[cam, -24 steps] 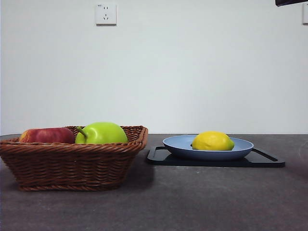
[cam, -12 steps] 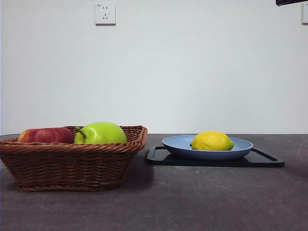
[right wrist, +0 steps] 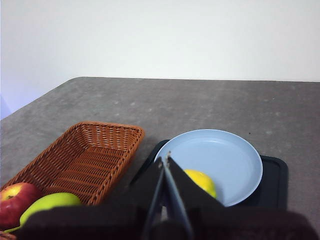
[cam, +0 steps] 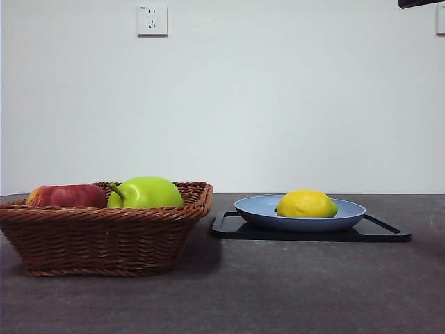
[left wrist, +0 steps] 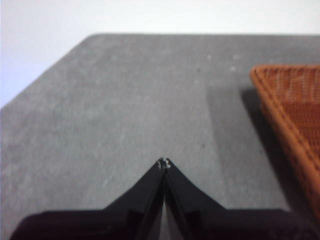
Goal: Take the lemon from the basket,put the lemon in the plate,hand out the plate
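Right gripper (right wrist: 165, 159) raised above the table, jaws pressed together to a thin point, nothing between them, hanging short of the plate; seen in the front view only as a black tip at the top right corner. Left gripper (left wrist: 164, 163) likewise closed on nothing, jaws meeting at the tips, held over bare table (left wrist: 125, 100) just beside one corner of the basket (left wrist: 295, 115)

Grey speckled table (cam: 278, 292) running to a plain white wall with a white socket (cam: 152, 20) high on the left

Brown wicker basket (cam: 104, 240) standing on the left, nearer than the tray, flaring sides and braided rim, its right corner close to the tray's left end but apart from it. Far half of the basket bare in the right wrist view (right wrist: 95, 155)

Flat black tray (cam: 313, 234) lying on the right with handle cut-outs at both ends

Light-blue plate (cam: 257, 209) resting on the tray, round and shallow, wider than the lemon by far (right wrist: 225, 160)

Green fruit (cam: 147, 192) with a short stem sitting in the basket, right of the red apple (cam: 66, 195) and touching it; both at the near end of the basket

Lemon (cam: 306, 204) lying on its side in the plate, slightly right of centre, partly hidden behind the jaws in the right wrist view (right wrist: 202, 181)
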Controlling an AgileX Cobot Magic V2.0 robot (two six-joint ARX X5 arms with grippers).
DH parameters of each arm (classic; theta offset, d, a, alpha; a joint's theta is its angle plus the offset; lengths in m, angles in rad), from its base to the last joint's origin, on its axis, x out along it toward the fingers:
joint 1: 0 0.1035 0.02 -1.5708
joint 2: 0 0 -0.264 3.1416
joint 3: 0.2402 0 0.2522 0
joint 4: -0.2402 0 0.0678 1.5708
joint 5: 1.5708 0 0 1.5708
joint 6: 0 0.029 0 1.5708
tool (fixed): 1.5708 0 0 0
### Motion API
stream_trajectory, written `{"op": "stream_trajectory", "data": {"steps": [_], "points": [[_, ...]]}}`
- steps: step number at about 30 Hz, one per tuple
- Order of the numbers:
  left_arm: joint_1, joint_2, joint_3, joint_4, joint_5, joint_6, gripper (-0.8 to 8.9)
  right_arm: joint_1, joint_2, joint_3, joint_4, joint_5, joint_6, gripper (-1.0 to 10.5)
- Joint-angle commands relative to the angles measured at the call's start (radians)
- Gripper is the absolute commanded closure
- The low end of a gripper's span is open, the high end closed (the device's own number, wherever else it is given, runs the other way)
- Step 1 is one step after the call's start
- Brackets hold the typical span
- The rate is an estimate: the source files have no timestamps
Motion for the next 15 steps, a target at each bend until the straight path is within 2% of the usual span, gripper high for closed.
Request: {"op": "stream_trajectory", "data": {"steps": [1,5,8,11,15], "points": [[0.008,-0.005,-0.016,0.0,0.002,0.001,8.05,0.009,0.002,0.008,0.012,0.004,0.013,9.4],[0.008,-0.005,-0.029,0.041,0.002,-0.018,8.05,0.009,0.002,0.008,0.011,0.004,0.013,9.4],[0.008,-0.005,-0.058,0.126,0.005,-0.033,8.05,0.009,0.002,0.008,0.012,0.004,0.013,9.4],[0.008,-0.005,-0.062,0.139,0.002,-0.071,8.05,0.009,0.002,0.008,0.011,0.004,0.013,9.4],[0.008,-0.005,-0.062,0.142,0.002,-0.073,8.05,0.009,0.002,0.008,0.012,0.004,0.013,9.4]]}}
